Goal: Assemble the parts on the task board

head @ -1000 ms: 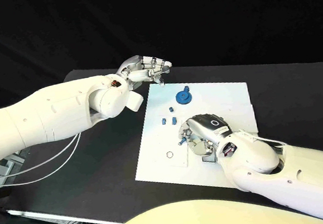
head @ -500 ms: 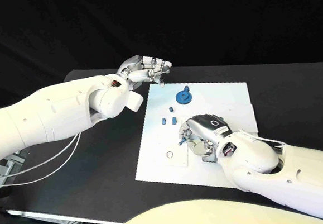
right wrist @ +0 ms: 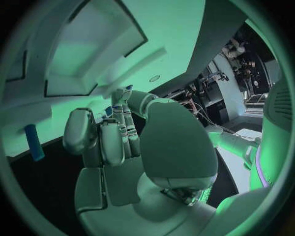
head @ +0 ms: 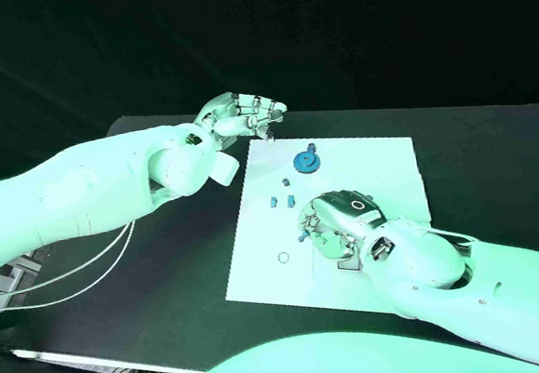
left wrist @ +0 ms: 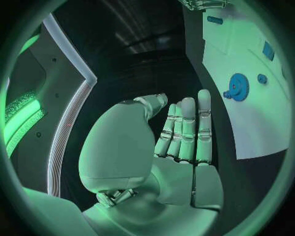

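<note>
The white task board [head: 376,167] lies in the middle of the black table. A blue gear [head: 305,160] stands near its far left corner, also in the left wrist view as gear [left wrist: 238,87]. Small blue parts [head: 283,201] lie on the board between the gear and my right hand. My right hand [head: 339,224] rests low over the board's near half, fingers curled, pinching a small blue part [head: 306,232] at its fingertips [right wrist: 127,91]. My left hand [head: 243,115] hovers off the board's far left corner, fingers [left wrist: 187,128] straight and side by side, holding nothing.
A small ring mark [head: 284,258] sits on the board's near left part. A blue peg [right wrist: 34,142] lies on the board close to my right hand. Black table surrounds the board on all sides.
</note>
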Tool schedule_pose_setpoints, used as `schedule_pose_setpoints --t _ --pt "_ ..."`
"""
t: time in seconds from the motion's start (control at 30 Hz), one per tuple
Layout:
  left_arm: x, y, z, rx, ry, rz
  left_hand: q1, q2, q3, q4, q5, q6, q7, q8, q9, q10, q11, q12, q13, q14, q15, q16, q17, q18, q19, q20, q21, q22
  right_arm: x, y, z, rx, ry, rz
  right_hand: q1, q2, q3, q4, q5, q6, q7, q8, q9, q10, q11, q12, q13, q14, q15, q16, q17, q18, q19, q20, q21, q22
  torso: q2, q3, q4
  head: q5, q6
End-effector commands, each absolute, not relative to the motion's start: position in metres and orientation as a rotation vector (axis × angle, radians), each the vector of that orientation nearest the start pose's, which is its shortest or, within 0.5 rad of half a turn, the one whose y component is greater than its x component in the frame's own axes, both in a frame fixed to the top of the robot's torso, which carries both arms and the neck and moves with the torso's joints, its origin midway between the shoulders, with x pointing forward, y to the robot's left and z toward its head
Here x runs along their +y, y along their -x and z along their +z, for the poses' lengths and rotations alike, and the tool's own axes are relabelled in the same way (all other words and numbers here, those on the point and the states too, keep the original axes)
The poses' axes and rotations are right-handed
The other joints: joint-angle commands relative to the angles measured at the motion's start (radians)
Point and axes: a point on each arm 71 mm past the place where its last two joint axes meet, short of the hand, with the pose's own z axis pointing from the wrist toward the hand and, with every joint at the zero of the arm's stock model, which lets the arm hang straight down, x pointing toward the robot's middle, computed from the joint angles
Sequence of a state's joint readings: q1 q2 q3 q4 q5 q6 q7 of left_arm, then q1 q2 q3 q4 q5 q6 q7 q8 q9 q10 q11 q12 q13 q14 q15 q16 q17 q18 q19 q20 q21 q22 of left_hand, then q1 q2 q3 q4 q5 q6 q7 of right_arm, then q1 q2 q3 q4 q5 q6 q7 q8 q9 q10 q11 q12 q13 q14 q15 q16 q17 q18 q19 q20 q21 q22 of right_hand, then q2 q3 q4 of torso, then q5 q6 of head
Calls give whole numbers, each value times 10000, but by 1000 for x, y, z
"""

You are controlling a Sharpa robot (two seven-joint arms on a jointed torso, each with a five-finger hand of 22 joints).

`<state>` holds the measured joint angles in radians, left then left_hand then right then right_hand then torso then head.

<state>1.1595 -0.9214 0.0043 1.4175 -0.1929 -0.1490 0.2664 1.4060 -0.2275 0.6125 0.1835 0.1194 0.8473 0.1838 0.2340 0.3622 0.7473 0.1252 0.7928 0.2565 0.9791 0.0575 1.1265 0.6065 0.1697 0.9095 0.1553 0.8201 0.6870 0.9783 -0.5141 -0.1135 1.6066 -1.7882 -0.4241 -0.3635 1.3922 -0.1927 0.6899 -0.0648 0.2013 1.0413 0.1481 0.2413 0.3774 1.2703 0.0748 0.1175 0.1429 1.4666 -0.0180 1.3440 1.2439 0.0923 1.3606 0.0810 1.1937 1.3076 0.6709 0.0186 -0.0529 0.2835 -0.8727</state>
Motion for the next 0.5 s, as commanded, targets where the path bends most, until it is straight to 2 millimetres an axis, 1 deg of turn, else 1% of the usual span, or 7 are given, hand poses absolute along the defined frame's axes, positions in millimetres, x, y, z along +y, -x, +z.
schedule_pose_setpoints --t 0.03,0.5 --pt "271 -499 -193 15814 10114 -14254 -23 99 -27 -8 39 -18 45 34 -9 -11 34 -48 -7 6 34 54 10 143 85 13 -43 -9 -23 -377 -270 16637 3711 8196 -64 -63 -24 -32 28 -72 13 -62 -17 -38 -25 -55 12 471 55 50 -11 -8 -39 50 -43 129 0 2 -6 3 1" --pt "271 -499 -193 15824 10113 -14246 3 131 -12 -23 45 -13 43 42 -9 -8 32 -49 -13 2 32 51 12 144 90 11 -47 -12 -23 -377 -268 16525 3598 8315 -68 -72 -32 -37 26 -82 17 -72 -20 -40 -22 -59 14 470 59 52 -13 -6 -43 55 -50 126 -1 4 -6 -4 1"
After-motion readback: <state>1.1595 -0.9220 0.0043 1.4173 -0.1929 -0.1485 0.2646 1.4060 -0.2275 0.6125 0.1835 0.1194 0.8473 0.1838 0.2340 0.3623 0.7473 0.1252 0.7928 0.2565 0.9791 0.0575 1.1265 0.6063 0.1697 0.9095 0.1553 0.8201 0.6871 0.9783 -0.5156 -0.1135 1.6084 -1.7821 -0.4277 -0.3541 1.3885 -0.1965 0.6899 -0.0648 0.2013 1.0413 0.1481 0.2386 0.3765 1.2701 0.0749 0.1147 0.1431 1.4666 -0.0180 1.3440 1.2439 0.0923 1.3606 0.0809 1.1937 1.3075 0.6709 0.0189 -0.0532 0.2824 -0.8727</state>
